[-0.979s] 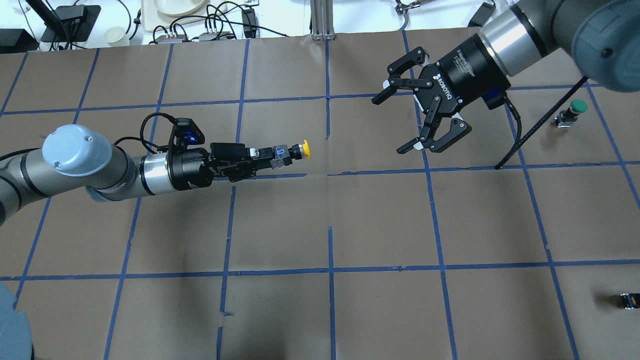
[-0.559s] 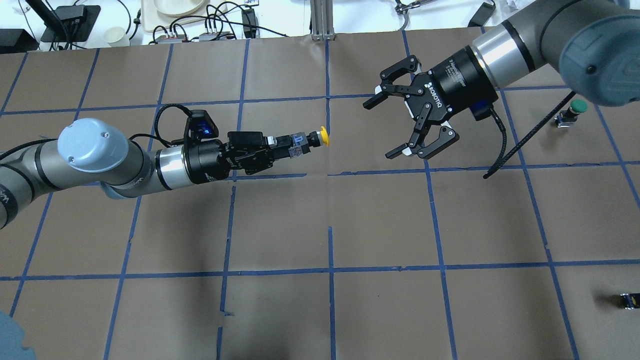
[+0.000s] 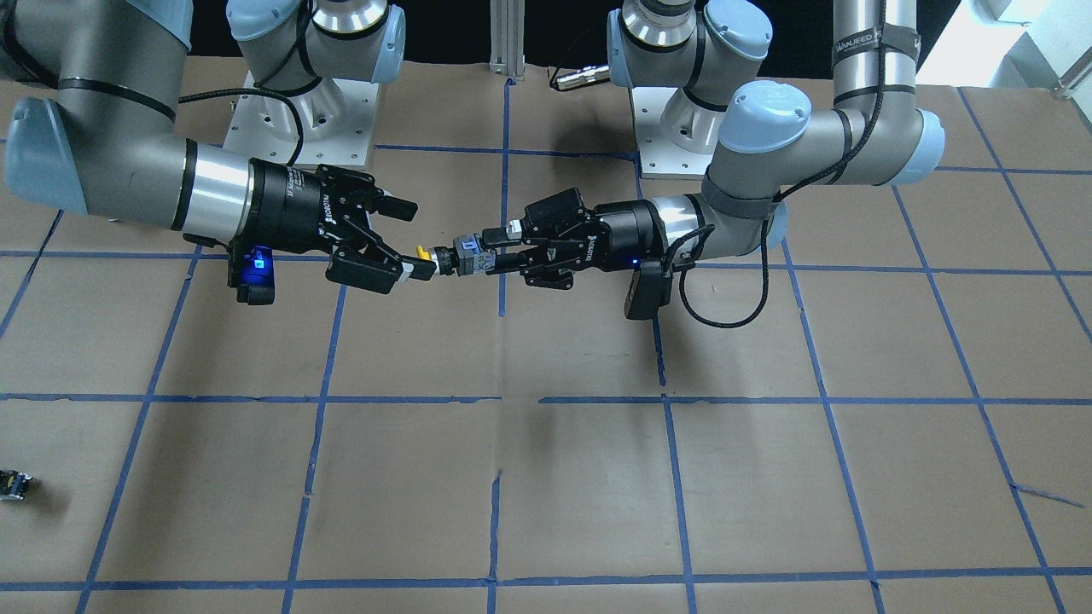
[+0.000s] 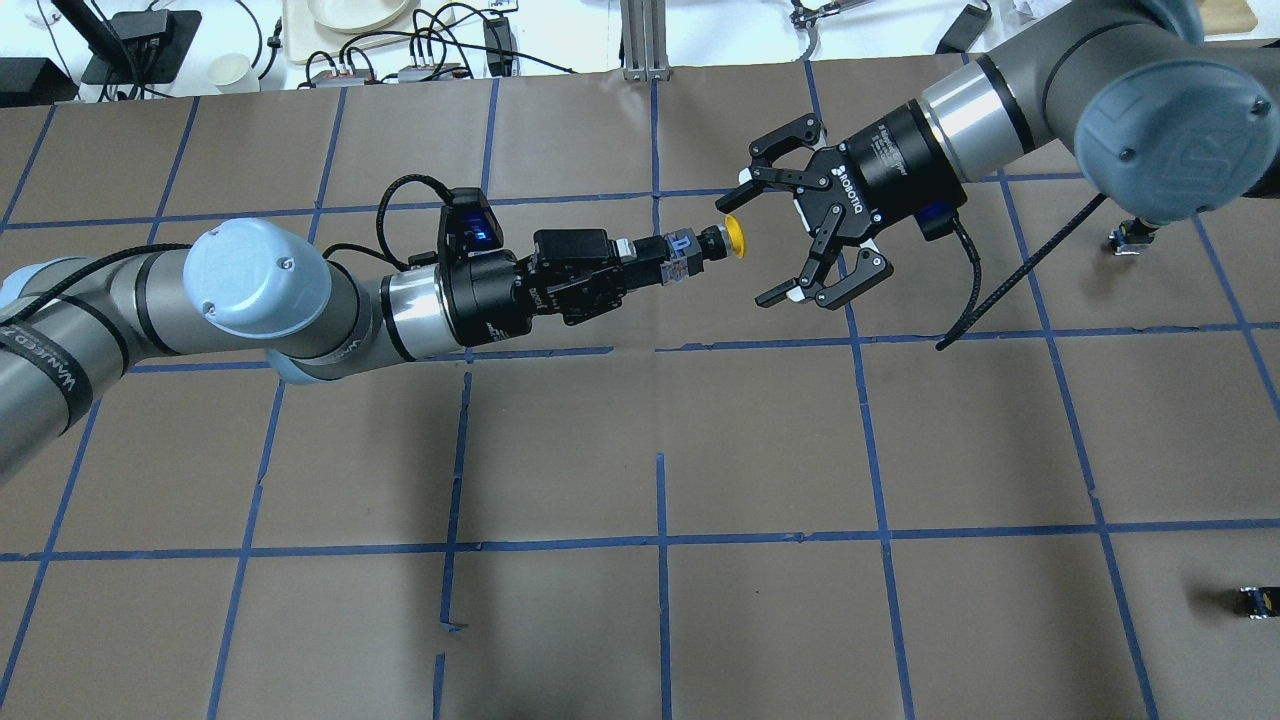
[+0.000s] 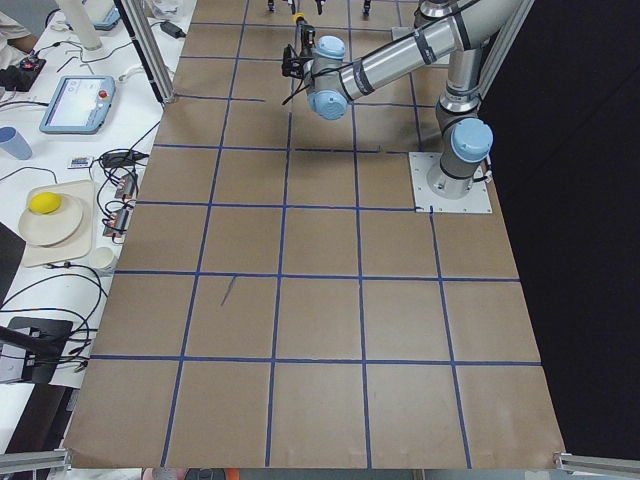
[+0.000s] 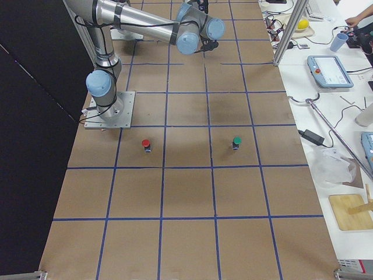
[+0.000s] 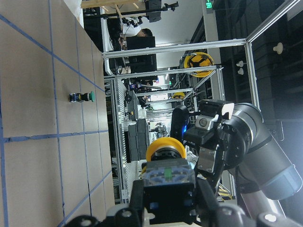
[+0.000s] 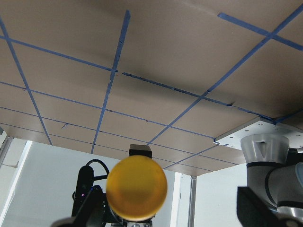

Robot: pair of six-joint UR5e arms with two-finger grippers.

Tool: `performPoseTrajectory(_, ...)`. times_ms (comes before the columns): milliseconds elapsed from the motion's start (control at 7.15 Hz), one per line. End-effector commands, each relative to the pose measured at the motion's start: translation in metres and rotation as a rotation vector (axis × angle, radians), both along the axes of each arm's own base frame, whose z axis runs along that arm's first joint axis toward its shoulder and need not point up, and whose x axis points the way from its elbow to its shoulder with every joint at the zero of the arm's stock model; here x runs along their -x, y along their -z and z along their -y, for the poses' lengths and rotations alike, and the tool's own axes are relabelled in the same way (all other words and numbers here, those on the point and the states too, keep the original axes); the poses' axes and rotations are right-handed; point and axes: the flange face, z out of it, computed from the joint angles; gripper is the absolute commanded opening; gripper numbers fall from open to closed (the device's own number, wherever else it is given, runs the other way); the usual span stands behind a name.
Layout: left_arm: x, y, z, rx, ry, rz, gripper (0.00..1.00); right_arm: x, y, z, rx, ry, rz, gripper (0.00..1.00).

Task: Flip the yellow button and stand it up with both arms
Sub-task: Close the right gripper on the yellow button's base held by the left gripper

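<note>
My left gripper (image 4: 662, 257) is shut on the grey-and-black body of the yellow button (image 4: 735, 238) and holds it level in the air, cap pointing at my right gripper (image 4: 750, 250). The right gripper is open, and the cap sits at the mouth of its spread fingers, apart from them. In the front view the button (image 3: 424, 253) lies between the left gripper (image 3: 499, 249) and the right gripper (image 3: 414, 240). The right wrist view shows the cap (image 8: 136, 187) head-on. The left wrist view shows the button (image 7: 165, 149) with the right gripper (image 7: 210, 142) behind it.
A green-capped button (image 6: 236, 142) and a red-capped button (image 6: 146, 144) stand on the brown table near the robot's right. Cables and a tray (image 4: 350, 20) lie beyond the table's far edge.
My left arm has carried the button right and toward the far side. My right gripper has moved left to meet it, still open, so the cap now reaches its fingers.
</note>
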Motion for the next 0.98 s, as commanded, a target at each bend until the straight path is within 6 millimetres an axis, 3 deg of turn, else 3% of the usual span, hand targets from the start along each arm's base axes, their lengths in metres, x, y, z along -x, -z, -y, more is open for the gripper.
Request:
performPoseTrajectory(0,0.004,-0.002,-0.002,-0.004,0.003,-0.002,0.01,0.002,-0.007,0.003,0.015,0.006,-0.005,1.0)
performPoseTrajectory(559,0.009,-0.009,-0.004,-0.016,0.018,-0.006,0.02,0.004,0.003,0.013,0.013,0.023,0.025,0.98)
performPoseTrajectory(839,0.009,-0.01,-0.004,-0.013,0.018,-0.006,0.02,0.005,-0.002,0.011,0.015,0.025,0.02,0.94)
